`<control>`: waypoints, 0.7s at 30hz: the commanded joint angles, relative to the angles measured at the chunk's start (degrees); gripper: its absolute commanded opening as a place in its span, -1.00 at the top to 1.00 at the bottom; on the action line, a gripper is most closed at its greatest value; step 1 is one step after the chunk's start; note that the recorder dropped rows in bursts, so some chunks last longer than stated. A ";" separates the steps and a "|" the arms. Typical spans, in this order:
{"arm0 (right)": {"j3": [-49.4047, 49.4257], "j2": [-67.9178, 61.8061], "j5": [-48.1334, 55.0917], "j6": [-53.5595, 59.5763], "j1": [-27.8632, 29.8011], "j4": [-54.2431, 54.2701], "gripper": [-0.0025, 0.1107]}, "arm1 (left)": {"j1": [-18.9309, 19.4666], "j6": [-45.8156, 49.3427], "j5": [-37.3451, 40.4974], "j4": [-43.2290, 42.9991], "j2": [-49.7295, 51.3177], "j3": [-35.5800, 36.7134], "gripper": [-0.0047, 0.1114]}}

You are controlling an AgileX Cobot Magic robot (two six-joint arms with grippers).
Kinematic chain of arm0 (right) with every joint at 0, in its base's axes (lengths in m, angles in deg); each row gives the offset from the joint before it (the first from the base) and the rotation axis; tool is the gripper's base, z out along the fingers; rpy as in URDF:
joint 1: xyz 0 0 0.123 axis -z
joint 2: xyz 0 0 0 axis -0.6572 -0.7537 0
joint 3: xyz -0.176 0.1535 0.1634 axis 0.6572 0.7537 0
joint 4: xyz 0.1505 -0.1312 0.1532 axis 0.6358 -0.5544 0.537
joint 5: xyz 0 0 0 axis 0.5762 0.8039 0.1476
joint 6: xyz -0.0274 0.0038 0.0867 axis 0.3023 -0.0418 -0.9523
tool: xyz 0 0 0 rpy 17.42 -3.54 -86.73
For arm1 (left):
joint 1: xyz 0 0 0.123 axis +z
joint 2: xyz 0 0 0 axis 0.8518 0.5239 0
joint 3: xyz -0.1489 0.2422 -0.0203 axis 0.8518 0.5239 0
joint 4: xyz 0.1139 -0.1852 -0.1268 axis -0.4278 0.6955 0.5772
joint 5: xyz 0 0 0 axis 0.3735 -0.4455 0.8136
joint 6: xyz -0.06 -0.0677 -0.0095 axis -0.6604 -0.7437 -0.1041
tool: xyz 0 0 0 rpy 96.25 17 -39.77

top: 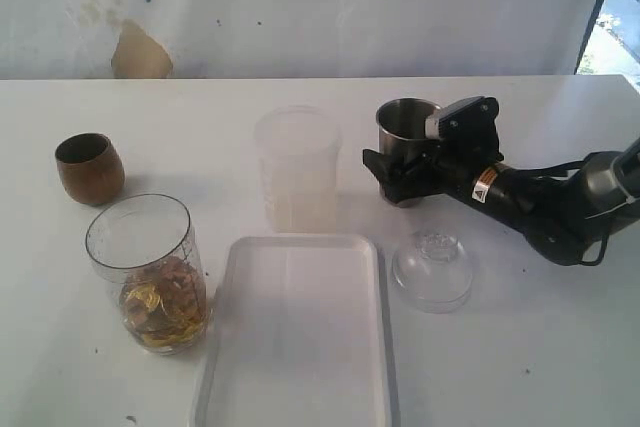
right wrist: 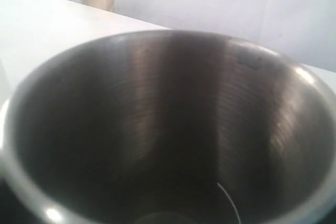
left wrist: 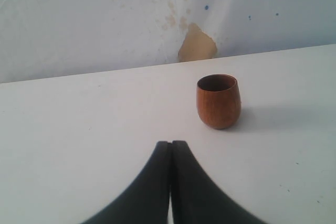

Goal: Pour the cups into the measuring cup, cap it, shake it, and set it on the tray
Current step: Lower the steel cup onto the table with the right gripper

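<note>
Currently the loaded measuring cup [top: 150, 272] is awaiting capping; left gripper [left wrist: 171, 145] clenched, right gripper [top: 398, 179] straddling the steel tumbler [top: 400, 132], grip indeterminate.

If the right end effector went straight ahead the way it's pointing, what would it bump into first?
The steel tumbler: it stands right between the right end effector's jaws. Beyond it in that line is the frosted beaker, though depth is hard to judge.
</note>
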 commanded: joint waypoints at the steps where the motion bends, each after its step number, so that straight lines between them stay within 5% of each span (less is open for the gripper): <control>1: -0.11 0.09 -1.31 0.88 0.49 0.30 -0.72 | -0.11 -0.12 -0.17 0.00 -0.28 0.32 0.92; 21: -0.11 0.09 0.54 -3.79 0.49 0.60 -0.75 | -0.11 -0.12 -0.17 0.00 -0.28 0.32 0.92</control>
